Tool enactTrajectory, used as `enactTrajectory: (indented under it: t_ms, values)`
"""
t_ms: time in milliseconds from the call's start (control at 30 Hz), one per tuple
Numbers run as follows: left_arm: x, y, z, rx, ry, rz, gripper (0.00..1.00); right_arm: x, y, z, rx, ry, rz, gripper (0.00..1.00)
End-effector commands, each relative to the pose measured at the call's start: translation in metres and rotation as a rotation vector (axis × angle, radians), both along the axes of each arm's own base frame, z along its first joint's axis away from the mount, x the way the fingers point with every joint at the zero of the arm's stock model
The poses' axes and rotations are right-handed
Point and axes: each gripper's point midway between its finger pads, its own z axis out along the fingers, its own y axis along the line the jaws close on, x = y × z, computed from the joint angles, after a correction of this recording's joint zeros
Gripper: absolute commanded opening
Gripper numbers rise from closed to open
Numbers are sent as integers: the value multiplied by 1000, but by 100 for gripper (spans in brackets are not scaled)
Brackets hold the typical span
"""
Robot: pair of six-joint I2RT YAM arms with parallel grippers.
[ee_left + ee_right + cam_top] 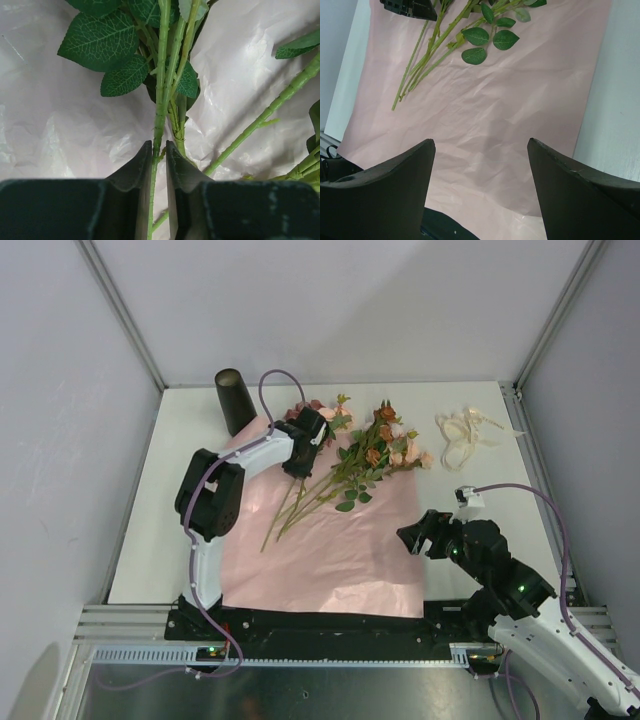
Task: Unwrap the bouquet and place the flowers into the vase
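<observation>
The flowers (pixel 370 455) lie loose on the pink paper sheet (pixel 330 560), heads toward the back right and stems toward the front left. The black vase (pixel 236 400) stands upright at the back left, off the paper. My left gripper (pixel 300 455) is down over the stems near the leaves. In the left wrist view its jaws (pixel 158 145) stand narrowly apart around one green stem (pixel 161 100). The stem rests against the left jaw, with a slit of paper showing beside the right one. My right gripper (pixel 418 535) hovers wide open over the paper's right side (pixel 480 145), with nothing between its fingers.
The cream ribbon (pixel 462 435) lies loose on the white table at the back right. Grey walls close in the left, back and right sides. The paper's front edge hangs over the black base rail (pixel 320 620).
</observation>
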Motion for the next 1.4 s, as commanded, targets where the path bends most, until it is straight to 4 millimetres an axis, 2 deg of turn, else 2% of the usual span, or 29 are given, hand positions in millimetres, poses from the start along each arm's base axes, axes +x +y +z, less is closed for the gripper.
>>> enactTrajectory:
  t_ms: [0, 67, 133, 267, 400, 467, 633, 767, 967, 1200, 1367]
  values:
    - [10, -3, 10, -14, -28, -16, 16, 3, 7, 23, 62, -49, 6, 81]
    - [9, -3, 9, -14, -25, -11, 4, 3, 7, 23, 63, -47, 7, 81]
    - [6, -3, 14, -29, -32, 1, 1, 3, 7, 22, 59, -50, 9, 81]
    - [6, 3, 54, -50, -125, 38, 0, 4, 2, 25, 45, -67, -7, 81]
    - [1, 8, 106, -106, -231, 53, 0, 4, 0, 30, 53, -84, -11, 81]
    - [-4, 10, 123, -135, -264, 62, 0, 5, 1, 31, 54, -85, -11, 81]
    - [-18, 14, 151, -201, -320, 80, 0, 5, 3, 29, 55, -74, -5, 81]
    - [-18, 19, 185, -250, -440, 97, 0, 5, 4, 29, 58, -72, -2, 81]
    - [-4, 43, 268, -300, -768, 136, 0, 4, 4, 30, 61, -73, -1, 82]
    - [25, 73, 365, -300, -1095, 115, 0, 4, -2, 35, 61, -74, -29, 97]
    - [38, 99, 445, -292, -1409, 114, 0, 4, -12, 40, 18, -74, -60, 99]
